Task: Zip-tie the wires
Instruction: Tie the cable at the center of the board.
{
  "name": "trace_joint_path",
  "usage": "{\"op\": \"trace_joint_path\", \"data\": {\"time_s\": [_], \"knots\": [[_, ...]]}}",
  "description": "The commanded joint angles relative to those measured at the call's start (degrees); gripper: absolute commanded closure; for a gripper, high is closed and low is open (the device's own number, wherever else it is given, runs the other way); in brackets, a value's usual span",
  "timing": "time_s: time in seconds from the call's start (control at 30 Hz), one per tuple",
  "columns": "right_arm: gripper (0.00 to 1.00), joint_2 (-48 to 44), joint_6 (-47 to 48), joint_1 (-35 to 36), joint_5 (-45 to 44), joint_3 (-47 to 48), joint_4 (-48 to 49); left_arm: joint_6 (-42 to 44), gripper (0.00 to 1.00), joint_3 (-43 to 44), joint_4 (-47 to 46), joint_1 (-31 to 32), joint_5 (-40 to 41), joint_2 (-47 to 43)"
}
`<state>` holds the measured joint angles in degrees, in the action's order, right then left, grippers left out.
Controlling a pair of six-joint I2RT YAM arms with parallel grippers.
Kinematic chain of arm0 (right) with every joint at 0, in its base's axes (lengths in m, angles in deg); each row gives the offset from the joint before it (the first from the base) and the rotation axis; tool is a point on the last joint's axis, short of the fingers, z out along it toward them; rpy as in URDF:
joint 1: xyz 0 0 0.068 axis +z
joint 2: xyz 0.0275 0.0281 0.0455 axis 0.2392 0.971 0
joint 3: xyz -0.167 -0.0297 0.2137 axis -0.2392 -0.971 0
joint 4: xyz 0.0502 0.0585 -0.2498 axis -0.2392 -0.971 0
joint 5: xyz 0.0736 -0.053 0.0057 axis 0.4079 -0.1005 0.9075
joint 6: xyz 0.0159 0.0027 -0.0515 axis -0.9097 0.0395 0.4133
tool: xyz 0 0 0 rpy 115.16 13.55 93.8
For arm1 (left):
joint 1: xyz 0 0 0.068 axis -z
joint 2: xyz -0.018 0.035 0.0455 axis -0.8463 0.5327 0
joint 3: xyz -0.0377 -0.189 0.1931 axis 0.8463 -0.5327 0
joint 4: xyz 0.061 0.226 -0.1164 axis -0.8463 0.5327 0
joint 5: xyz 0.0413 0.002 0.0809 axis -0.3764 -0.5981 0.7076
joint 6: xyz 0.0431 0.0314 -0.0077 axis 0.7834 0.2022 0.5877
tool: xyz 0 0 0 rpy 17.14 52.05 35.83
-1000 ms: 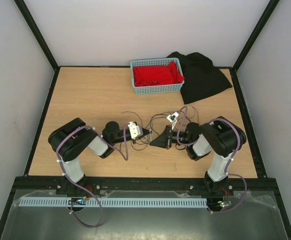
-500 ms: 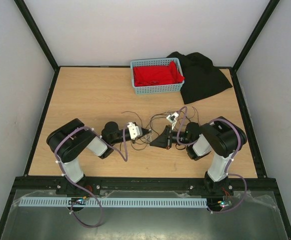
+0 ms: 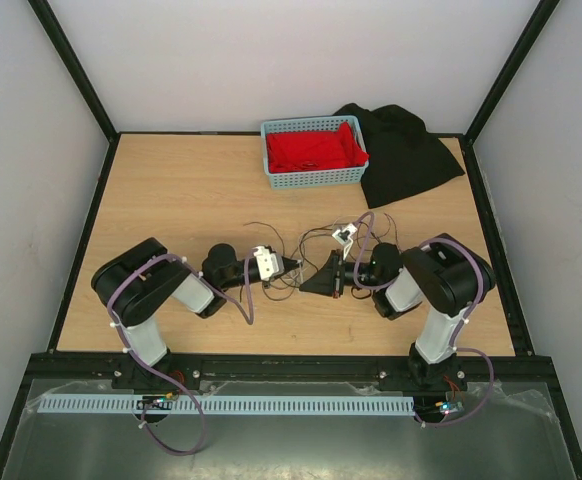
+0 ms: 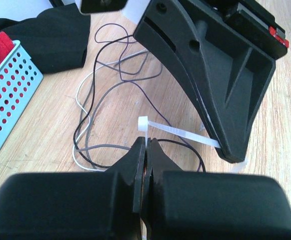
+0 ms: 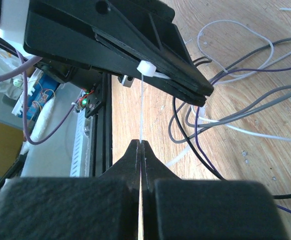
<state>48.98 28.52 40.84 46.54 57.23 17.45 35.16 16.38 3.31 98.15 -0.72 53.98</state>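
Observation:
The wires (image 3: 316, 238) are thin black, grey, white and purple strands in loose loops on the wooden table between the two arms. They also lie behind the fingertips in the left wrist view (image 4: 93, 107) and to the right in the right wrist view (image 5: 225, 95). My left gripper (image 4: 146, 143) is shut on a white zip tie (image 4: 180, 132) just below its square head. My right gripper (image 5: 141, 145) is shut on the zip tie's strap (image 5: 142, 110), which runs taut to the head at the left gripper's fingers (image 5: 135, 45). From above, left gripper (image 3: 293, 266) and right gripper (image 3: 306, 288) nearly meet tip to tip.
A light blue basket (image 3: 314, 178) holding red cloth stands at the back centre, with a black cloth (image 3: 406, 150) beside it on the right. The basket's wall (image 4: 5, 95) shows at the left of the left wrist view. The table's black front rail (image 5: 93, 130) is well in front of the left gripper.
The left arm has drawn back slightly to the left with the zip tie's head. The right arm has hardly moved, and both grippers stay shut.

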Motion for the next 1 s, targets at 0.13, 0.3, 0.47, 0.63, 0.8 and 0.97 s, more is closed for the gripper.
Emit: {"op": "trace_joint_path", "data": {"time_s": [0.13, 0.3, 0.47, 0.63, 0.8, 0.97], "knots": [[1.0, -3.31, 3.26, -1.16, 1.23, 0.72, -3.39, 1.59, 1.0, -1.35, -1.92, 0.0, -0.7, -2.01], [1.0, -4.24, 5.12, -1.16, 1.49, 1.21, -7.01, 1.69, 1.0, -1.37, -1.95, 0.0, -0.36, -2.13], [1.0, -4.67, 5.71, -1.1, 2.13, 1.43, -9.06, 2.11, 1.0, -1.49, -1.95, 0.0, -0.18, -2.32], [1.0, -4.65, 4.63, -1.16, 2.62, 1.61, -8.44, 2.7, 1.0, -1.62, -2.0, 0.18, 0.27, -2.5], [1.0, -5.28, 4.29, -1.12, 3.38, 0.78, -7.21, 3.29, 1.0, -1.59, -1.96, 0.18, 1.72, -2.4], [1.0, -4.75, 1.6, -0.78, 3.85, 0.68, -4.02, 3.72, 1.0, -1.33, -1.99, 0.18, 2.32, -2.46]]}}
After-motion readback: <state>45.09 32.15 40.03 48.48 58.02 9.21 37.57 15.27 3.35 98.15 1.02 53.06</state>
